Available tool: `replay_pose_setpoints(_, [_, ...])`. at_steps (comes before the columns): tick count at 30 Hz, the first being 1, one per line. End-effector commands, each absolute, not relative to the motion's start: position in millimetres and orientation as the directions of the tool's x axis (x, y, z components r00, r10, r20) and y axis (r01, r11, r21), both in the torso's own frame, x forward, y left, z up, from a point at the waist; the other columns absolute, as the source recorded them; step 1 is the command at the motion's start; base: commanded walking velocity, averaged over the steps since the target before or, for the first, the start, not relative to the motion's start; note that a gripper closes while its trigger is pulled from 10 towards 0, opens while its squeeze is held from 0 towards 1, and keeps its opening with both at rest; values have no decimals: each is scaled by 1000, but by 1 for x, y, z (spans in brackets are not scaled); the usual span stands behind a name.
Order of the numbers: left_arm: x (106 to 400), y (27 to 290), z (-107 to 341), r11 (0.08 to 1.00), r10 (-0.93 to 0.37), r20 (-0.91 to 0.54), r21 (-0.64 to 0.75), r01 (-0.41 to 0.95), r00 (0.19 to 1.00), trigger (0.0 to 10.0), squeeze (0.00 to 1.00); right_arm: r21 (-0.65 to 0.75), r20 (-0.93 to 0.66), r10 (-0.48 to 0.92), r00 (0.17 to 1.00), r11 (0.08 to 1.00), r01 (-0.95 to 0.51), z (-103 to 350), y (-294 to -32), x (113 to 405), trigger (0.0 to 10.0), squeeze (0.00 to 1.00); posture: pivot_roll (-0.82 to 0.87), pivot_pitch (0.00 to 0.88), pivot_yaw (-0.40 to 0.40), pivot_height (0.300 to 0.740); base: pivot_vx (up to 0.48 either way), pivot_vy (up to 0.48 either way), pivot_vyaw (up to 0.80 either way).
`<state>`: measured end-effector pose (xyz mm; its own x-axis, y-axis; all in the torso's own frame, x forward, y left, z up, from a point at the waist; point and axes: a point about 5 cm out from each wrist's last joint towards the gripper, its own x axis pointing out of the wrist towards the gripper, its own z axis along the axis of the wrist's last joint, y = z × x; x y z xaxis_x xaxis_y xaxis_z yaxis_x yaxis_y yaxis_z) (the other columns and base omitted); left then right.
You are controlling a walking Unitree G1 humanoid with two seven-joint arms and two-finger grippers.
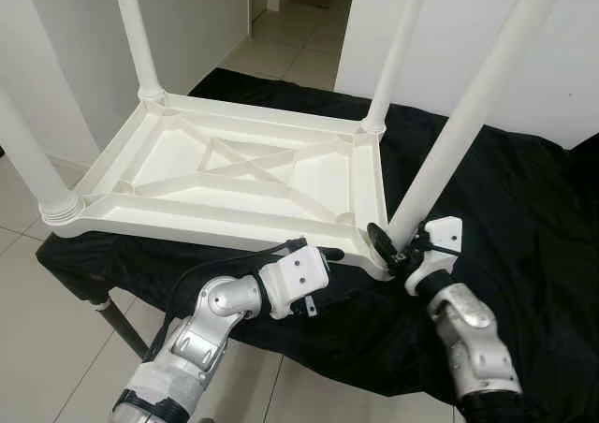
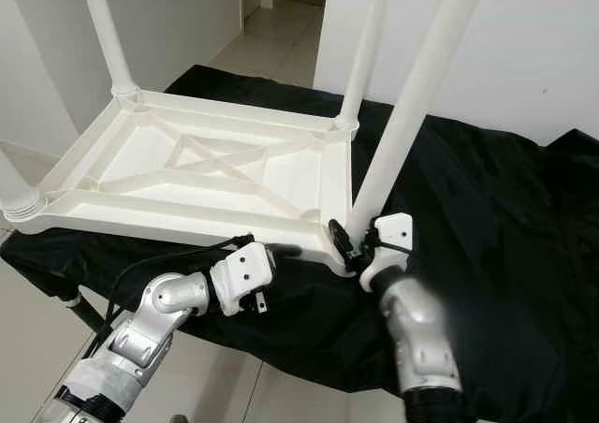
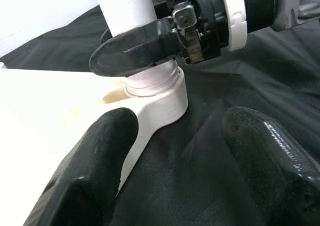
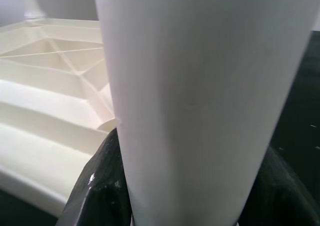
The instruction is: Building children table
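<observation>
At tabletop near corner: right end effector clamps leg; left end effector spread wide beside edge.

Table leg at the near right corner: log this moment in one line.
right gripper: shut on table leg | left gripper: open at corner socket | tabletop: upside down on black cloth

Right pincer clamps the white leg above the corner socket.

table legs cropped above (all four), left gripper's fingertips visible
</observation>
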<state>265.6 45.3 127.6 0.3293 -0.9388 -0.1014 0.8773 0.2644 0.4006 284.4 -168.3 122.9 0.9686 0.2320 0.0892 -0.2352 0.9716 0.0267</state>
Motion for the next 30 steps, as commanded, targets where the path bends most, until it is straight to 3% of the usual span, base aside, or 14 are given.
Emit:
replay_pose_setpoints(1, [267,45,128,296,-930,-86,397,869,356,10000,0,52,29,97,995,994,-98,116,-174,283,10000,0,11,25,-78,740,0,0,0])
replay_pose_setpoints(2, [268,46,128,298,-929,-87,400,867,359,10000,0,68,2,27,1000,997,-27,112,-174,282,10000,0,12,26,-76,740,0,0,0])
replay_pose_setpoints(4, [268,46,128,298,-929,-87,400,867,359,10000,0,68,2,27,1000,997,-27,112,-174,282,10000,0,12,26,-76,740,0,0,0])
replay_pose_setpoints(7, [277,53,133,317,-919,-87,416,852,384,10000,0,107,-39,-256,966,960,258,105,-170,279,10000,0,18,25,-73,740,0,0,0])
replay_pose_setpoints(9, [279,54,134,320,-917,-86,420,849,389,10000,0,113,-50,-303,952,945,306,103,-167,277,10000,0,19,26,-73,740,0,0,0])
replay_pose_setpoints(14, [280,54,136,318,-918,-86,423,848,387,10000,0,140,-58,-273,960,950,279,106,-151,277,10000,0,19,28,-67,740,0,0,0])
replay_pose_setpoints(20, [279,52,135,309,-922,-87,424,851,378,10000,0,135,4,-245,969,961,242,117,-149,279,10000,0,21,29,-66,740,0,0,0])
replay_pose_setpoints(21, [279,52,135,310,-922,-86,425,851,379,10000,0,132,6,-245,970,961,242,118,-149,279,10000,271,21,29,-67,740,0,0,0])
replay_pose_setpoints(22, [279,52,135,310,-922,-86,425,851,379,10000,0,132,6,-245,970,961,242,118,-149,279,10000,271,21,29,-67,740,0,0,0])
replay_pose_setpoints(23, [279,52,136,311,-921,-85,425,850,379,10000,0,124,11,-254,967,960,251,119,-148,280,10000,725,22,31,-67,740,0,0,0])
replay_pose_setpoints(26, [279,52,136,311,-921,-85,425,850,380,10000,0,123,14,-257,966,960,253,119,-148,280,10000,725,22,31,-67,740,0,0,0])
replay_pose_setpoints(27, [279,52,136,312,-921,-84,424,850,380,10000,0,125,19,-247,969,962,243,120,-149,280,10000,1000,23,33,-70,740,0,0,0])
replay_pose_setpoints(30, [278,52,136,312,-922,-82,422,851,379,10000,0,127,44,-207,977,972,200,123,-154,282,10000,1000,24,35,-71,740,0,0,0])
